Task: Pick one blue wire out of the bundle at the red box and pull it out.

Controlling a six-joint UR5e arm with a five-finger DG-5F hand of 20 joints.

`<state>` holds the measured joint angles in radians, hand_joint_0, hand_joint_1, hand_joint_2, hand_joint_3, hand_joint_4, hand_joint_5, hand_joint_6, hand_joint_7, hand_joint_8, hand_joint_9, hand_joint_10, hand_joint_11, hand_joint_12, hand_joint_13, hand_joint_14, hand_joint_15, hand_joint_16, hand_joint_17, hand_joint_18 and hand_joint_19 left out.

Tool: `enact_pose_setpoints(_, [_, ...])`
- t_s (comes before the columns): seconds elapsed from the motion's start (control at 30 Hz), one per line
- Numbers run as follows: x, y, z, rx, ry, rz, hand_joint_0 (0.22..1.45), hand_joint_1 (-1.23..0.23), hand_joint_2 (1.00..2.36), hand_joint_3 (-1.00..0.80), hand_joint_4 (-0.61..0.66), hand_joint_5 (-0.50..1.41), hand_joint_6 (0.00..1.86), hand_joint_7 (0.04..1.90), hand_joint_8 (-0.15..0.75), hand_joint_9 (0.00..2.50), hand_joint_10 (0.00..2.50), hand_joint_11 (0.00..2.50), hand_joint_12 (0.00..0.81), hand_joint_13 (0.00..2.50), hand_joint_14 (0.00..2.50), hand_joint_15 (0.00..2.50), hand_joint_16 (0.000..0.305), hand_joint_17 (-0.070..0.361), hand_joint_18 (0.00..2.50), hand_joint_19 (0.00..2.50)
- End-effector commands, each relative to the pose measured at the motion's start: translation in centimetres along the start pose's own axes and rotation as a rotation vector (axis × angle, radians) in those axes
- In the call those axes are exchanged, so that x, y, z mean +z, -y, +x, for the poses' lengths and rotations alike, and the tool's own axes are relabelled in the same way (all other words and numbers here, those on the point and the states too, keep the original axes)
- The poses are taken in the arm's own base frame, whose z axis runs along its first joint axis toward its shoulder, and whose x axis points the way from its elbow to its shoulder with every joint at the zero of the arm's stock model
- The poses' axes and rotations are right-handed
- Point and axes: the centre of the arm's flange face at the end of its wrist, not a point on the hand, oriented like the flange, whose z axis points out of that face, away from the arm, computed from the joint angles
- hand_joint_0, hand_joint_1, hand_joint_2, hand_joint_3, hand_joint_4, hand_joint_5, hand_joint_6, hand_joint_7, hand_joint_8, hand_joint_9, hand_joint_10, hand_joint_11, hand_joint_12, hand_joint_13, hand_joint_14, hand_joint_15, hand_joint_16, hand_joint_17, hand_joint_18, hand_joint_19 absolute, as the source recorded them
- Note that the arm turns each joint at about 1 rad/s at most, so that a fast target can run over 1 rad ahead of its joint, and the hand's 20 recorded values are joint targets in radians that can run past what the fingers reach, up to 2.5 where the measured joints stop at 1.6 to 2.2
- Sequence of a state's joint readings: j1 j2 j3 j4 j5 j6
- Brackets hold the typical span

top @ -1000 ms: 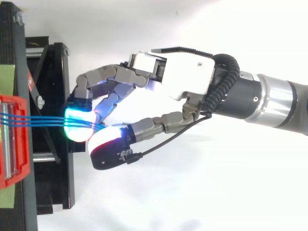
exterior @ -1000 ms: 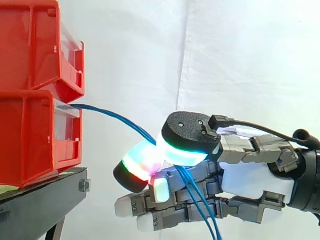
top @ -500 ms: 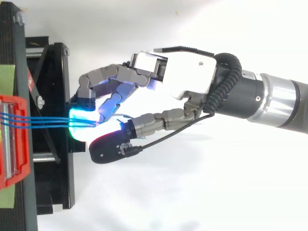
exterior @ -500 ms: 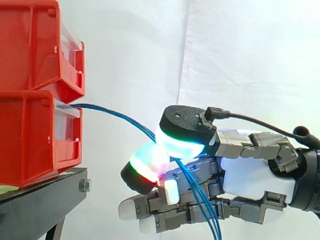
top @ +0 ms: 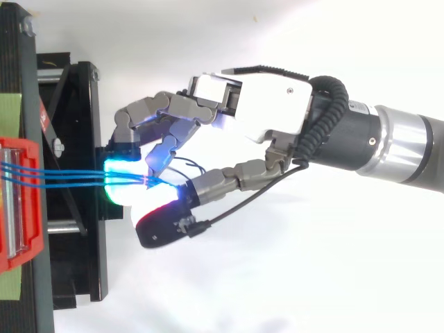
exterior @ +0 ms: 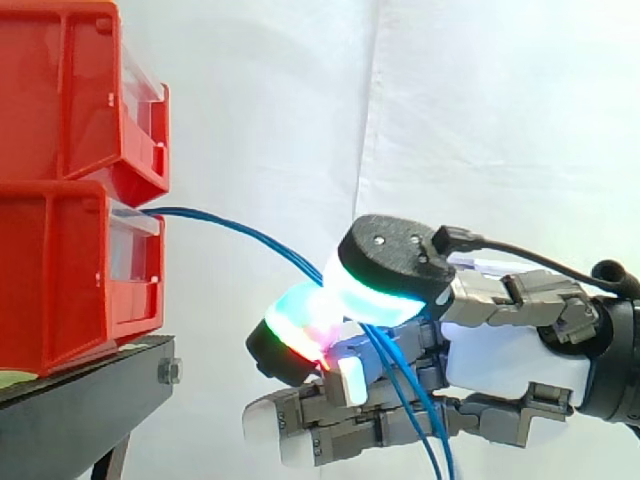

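White curtain [exterior: 480,120] backs the red box [exterior: 60,270], a glossy moulded-plastic bin on a black stand [exterior: 90,400] with a bolted frame, and you can see a second red bin [exterior: 70,90] stacked on top of it. Thin, smooth blue wires [top: 69,177] leave the red box's clear front lip side by side and sag away from it to the hand [top: 257,111]. Out from the red box, thumb and one finger curl so their thick glowing pads [exterior: 385,290] pinch the wires, which then drop past the palm.
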<state>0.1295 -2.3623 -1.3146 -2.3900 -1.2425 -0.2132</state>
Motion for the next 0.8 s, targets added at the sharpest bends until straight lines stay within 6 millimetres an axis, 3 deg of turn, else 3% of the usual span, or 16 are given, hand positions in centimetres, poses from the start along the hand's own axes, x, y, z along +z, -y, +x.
enact_pose_setpoints(0.0, [0.01,0.01,-0.05,0.000,0.001,0.000,0.52,-0.66,1.00,-0.48,0.26,-0.13,0.87,1.26,0.276,1.01,0.03,0.80,0.377,0.61,0.01,0.37,0.058,0.131,0.46,0.32])
enact_pose_setpoints(0.13, [-0.01,-0.01,0.07,0.000,-0.001,0.000,0.58,-0.48,1.01,-0.35,0.23,-0.12,0.83,1.25,0.258,1.04,0.03,0.79,0.361,0.59,0.02,0.38,0.056,0.125,0.42,0.36])
enact_pose_setpoints(0.23, [0.01,0.01,-0.05,0.000,0.001,0.000,0.59,-0.46,1.02,-0.24,0.22,-0.11,0.82,1.25,0.262,1.06,0.03,0.78,0.361,0.59,0.02,0.38,0.055,0.124,0.41,0.37])
enact_pose_setpoints(0.47, [0.01,0.01,-0.05,0.000,0.001,0.000,0.58,-0.60,1.01,-0.09,0.22,-0.10,0.82,1.23,0.298,1.12,0.02,0.78,0.410,0.66,0.01,0.36,0.065,0.146,0.52,0.32])
enact_pose_setpoints(0.77, [0.01,0.01,-0.05,0.000,0.001,0.000,0.57,-0.75,1.02,-0.13,0.25,-0.11,0.84,1.29,0.282,1.09,0.02,0.82,0.389,0.65,0.01,0.36,0.060,0.135,0.50,0.30])
